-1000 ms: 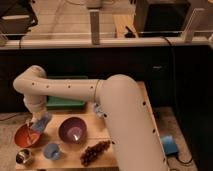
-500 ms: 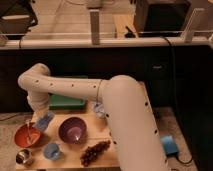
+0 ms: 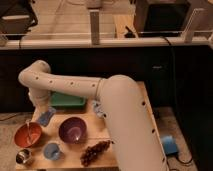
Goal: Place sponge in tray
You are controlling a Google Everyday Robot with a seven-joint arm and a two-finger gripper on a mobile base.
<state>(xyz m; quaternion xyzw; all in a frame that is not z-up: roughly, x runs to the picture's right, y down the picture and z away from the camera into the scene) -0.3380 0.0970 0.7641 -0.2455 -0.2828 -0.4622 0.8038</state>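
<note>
The sponge (image 3: 46, 118) is a small pale blue-grey block held well above the table's left side, between the orange bowl (image 3: 27, 134) and the tray. My gripper (image 3: 45, 113) hangs from the white arm's wrist and is shut on the sponge from above. The tray (image 3: 70, 101) is dark green and shallow. It lies at the back of the table, just right of and behind the sponge, and the arm hides part of it.
A purple bowl (image 3: 73, 130) stands mid-table, with a light-blue cup (image 3: 51, 150) and a metal cup (image 3: 23, 156) at the front left. Dark grapes (image 3: 95, 149) lie at the front. A bright blue block (image 3: 168, 145) sits off to the right. My thick arm (image 3: 125, 120) covers the table's right side.
The gripper has carried the sponge a little to the right and back, away from the orange bowl and toward the tray's left end.
</note>
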